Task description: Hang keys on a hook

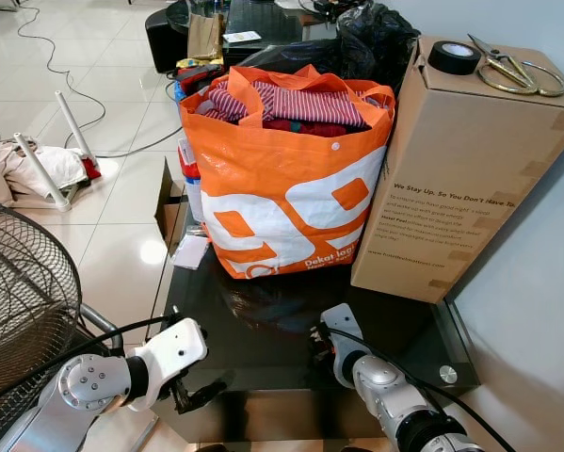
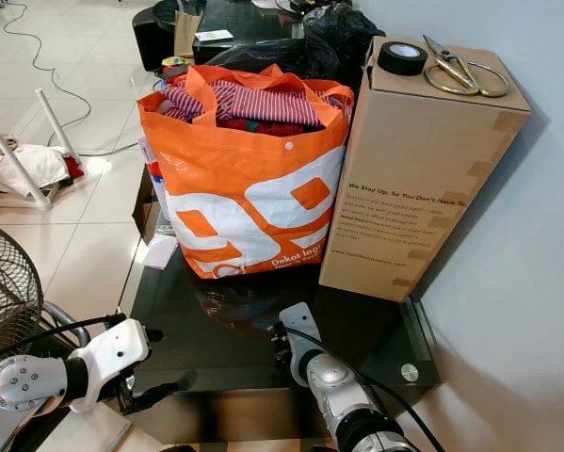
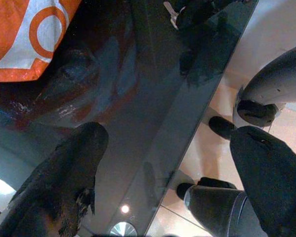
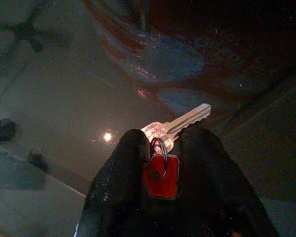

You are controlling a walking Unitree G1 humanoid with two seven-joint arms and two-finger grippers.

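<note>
The keys (image 4: pixel 173 129), a silver key and red tag on one ring, sit lower centre of the right wrist view, pinched in the right gripper (image 4: pixel 160 148) just above the dark glass table (image 1: pixel 263 353). Lifting straight up keeps the pinch secure. The left gripper (image 3: pixel 162 163) hangs spread apart, holding nothing, over the table edge.

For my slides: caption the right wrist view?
Right gripper fingers pinch a silver key with red tag above the dark glass table.
</note>
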